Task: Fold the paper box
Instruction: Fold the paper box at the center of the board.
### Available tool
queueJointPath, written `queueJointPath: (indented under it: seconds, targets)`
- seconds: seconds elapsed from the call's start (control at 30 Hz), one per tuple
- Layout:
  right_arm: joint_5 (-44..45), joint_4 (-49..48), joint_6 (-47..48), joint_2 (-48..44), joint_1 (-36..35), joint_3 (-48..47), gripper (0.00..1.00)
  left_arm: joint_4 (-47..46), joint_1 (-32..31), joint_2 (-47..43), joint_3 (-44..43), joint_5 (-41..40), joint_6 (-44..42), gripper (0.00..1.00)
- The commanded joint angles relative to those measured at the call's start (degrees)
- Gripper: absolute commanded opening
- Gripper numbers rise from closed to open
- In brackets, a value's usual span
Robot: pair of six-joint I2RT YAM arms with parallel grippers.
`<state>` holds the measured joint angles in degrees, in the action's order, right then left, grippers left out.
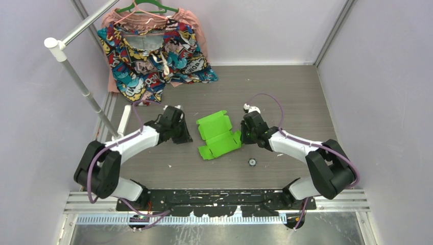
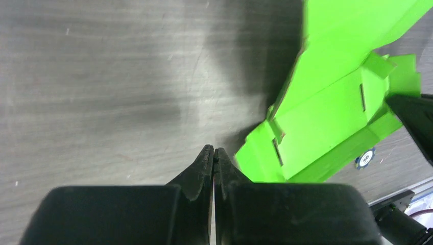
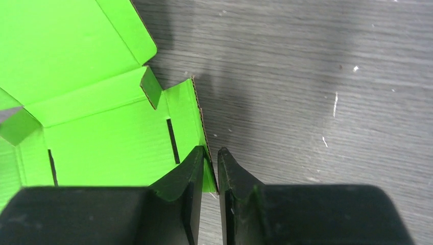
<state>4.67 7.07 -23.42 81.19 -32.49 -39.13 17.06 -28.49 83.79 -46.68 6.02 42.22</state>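
Top external view: the paper box (image 1: 218, 135) lies partly folded on the grey table (image 1: 286, 92), between the two arms, with flaps raised and its inside facing up. The left gripper (image 2: 213, 151) sits just beside the box's left edge; the left wrist view shows its fingers pressed together with nothing between them, close to the nearest green corner. The right gripper (image 3: 209, 161) is at the box's right side, its fingertips open around the edge of a side flap, with the card's brown cut edge running between them.

From above, the fingertips of both grippers are hidden under their own bodies. In the wrist views the box runs off the frame, so its whole outline cannot be read. A small round object (image 1: 251, 162) lies near the box's near-right corner; what it is cannot be told. A patterned garment (image 1: 153, 51) hangs well beyond the box's far-left side.
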Motion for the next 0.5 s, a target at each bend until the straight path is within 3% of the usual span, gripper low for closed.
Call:
queueJointPath:
  seconds: [0.0, 0.07, 0.2, 0.47]
  targets:
    - [5.16, -0.68, -3.15, -2.34, -1.05, 0.45, 0.22, 1.4, -0.44, -5.88, 4.79, -0.29, 3.65, 0.02]
    - [5.31, -1.24, -3.74, -2.27, -1.43, 0.71, 0.22, -0.94, -1.41, -7.71, 8.12, 0.36, 6.11, 0.04]
    - [5.77, -1.52, -4.15, -1.35, -2.3, 0.34, 0.22, -8.55, -2.97, -10.34, 14.1, 2.5, 10.75, 0.2]
    - [5.91, -1.24, -4.21, -0.68, -2.91, 0.03, 0.22, -34.2, -2.97, -12.53, 25.74, 7.72, 22.74, 0.34]
